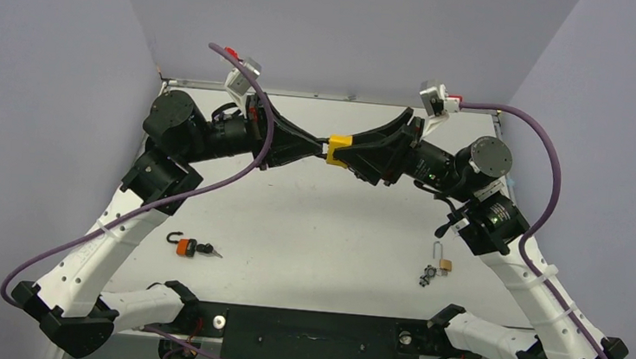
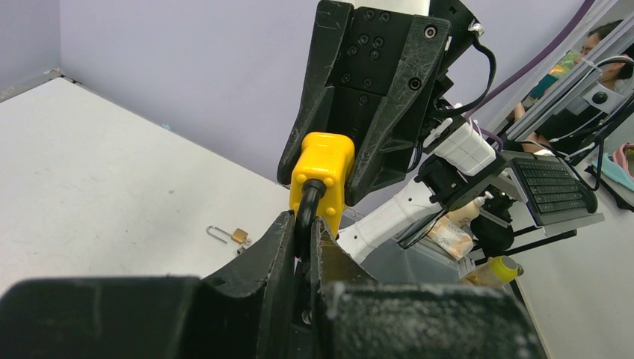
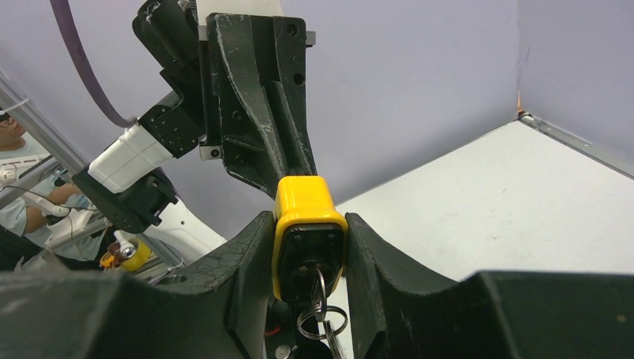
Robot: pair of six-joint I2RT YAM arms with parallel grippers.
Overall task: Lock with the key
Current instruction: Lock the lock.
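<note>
The 2 arms meet in mid-air over the far half of the white table [image 1: 319, 223], with a yellow plastic-cased padlock [image 1: 339, 149] held between them, clear of the surface. The right end effector [image 3: 309, 250] is partly closed, its 2 black fingers pressed against opposite sides of the lock's body. In the right wrist view, the keyhole face of the lock points toward the camera and a key on metal rings [image 3: 318, 288] hangs from it. The left end effector [image 2: 303, 235] is closed almost fully on the lock's black shackle [image 2: 308, 203], a thin bar pinched between its fingertips just below the yellow body.

2 more locks lie on the table near the arm bases. One is an orange padlock with a dark shackle [image 1: 187, 246] on the left. The other is a small brass padlock with its silver shackle swung open [image 1: 444, 262] on the right, with a small bunch of keys [image 1: 428, 276] just beside it.
</note>
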